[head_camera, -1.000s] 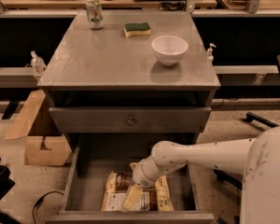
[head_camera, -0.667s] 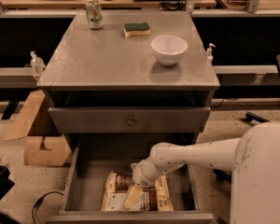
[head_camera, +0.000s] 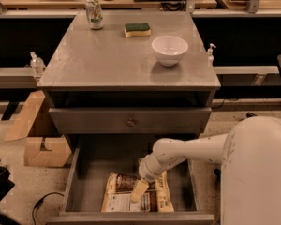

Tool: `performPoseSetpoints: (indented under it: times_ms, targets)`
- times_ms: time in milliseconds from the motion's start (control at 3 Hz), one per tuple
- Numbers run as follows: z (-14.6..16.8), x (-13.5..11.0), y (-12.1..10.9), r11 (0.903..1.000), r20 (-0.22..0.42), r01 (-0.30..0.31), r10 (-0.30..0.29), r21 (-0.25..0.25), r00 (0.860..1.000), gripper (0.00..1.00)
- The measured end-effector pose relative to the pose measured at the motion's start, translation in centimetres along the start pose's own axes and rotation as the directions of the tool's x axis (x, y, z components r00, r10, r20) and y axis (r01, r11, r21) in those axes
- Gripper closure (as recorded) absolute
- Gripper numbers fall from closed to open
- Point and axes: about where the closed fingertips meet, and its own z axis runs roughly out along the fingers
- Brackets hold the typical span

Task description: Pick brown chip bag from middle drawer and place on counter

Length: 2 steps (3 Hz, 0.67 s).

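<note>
The brown chip bag [head_camera: 123, 199] lies flat on the floor of the open middle drawer [head_camera: 84, 191], near its front lip, with its white label panel facing up. My gripper [head_camera: 139, 190] reaches down into the drawer from the right on a white arm and sits right over the bag's middle, touching or almost touching it. The arm hides part of the bag's right half. The counter [head_camera: 107, 62] is the gray cabinet top above.
On the counter stand a white bowl [head_camera: 169, 49], a green-and-yellow sponge [head_camera: 137, 29] and a can [head_camera: 94, 13]. A shut drawer front with a round knob [head_camera: 130, 122] sits above the open drawer. Cardboard boxes [head_camera: 40, 146] stand on the floor to the left.
My gripper has moved lower and a little toward the drawer's back, down onto the chip bag. The bag has not moved.
</note>
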Motion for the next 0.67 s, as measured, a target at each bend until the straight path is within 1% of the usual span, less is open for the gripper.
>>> performPoseSetpoints:
  times_ms: [333,667]
  targets:
    - [0.6,1.2,0.0,0.9998,-0.023,-0.020,0.020,-0.006,1.000,0.00]
    - [1.9,2.6,1.1,0.9981,-0.045,-0.051,0.049,-0.035,0.998,0.00]
